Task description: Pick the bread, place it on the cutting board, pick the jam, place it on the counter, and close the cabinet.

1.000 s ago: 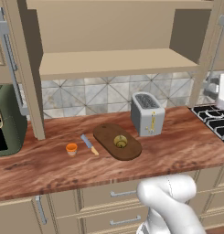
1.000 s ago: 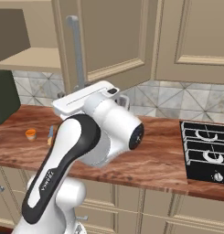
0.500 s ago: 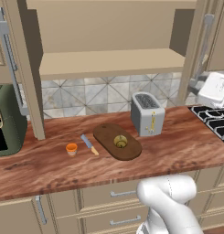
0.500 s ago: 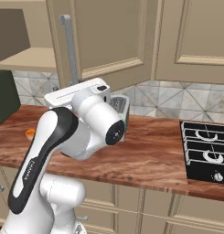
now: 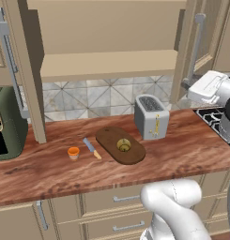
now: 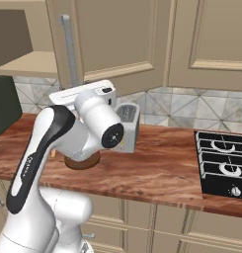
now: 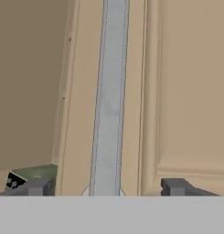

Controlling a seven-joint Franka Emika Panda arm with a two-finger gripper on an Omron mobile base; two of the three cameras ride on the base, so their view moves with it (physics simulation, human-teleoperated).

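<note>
The bread point(image 5: 124, 145) lies on the dark oval cutting board point(image 5: 120, 145), which rests on the counter point(image 5: 182, 150). The small orange jam point(image 5: 73, 152) stands on the counter left of the board. The cabinet point(image 5: 107, 63) is open, its shelf bare. Its right door point(image 5: 187, 47) is swung partway in. My gripper point(image 7: 105, 187) is open and faces that door closely. The grey bar handle point(image 7: 109, 100) runs between the two fingertips point(image 7: 33, 186). In the left base view the gripper point(image 5: 187, 86) is at the lower end of the handle point(image 5: 197, 47).
A knife point(image 5: 91, 147) lies between the jam and the board. A toaster point(image 5: 151, 117) stands right of the board. A green appliance point(image 5: 6, 124) is at the far left and a stove point(image 6: 223, 165) at the right. The cabinet's left door point(image 5: 22, 70) stands open.
The cabinet's right door has swung further toward shut, and my hand has moved with it along its handle. Bread, board and jam have not moved.
</note>
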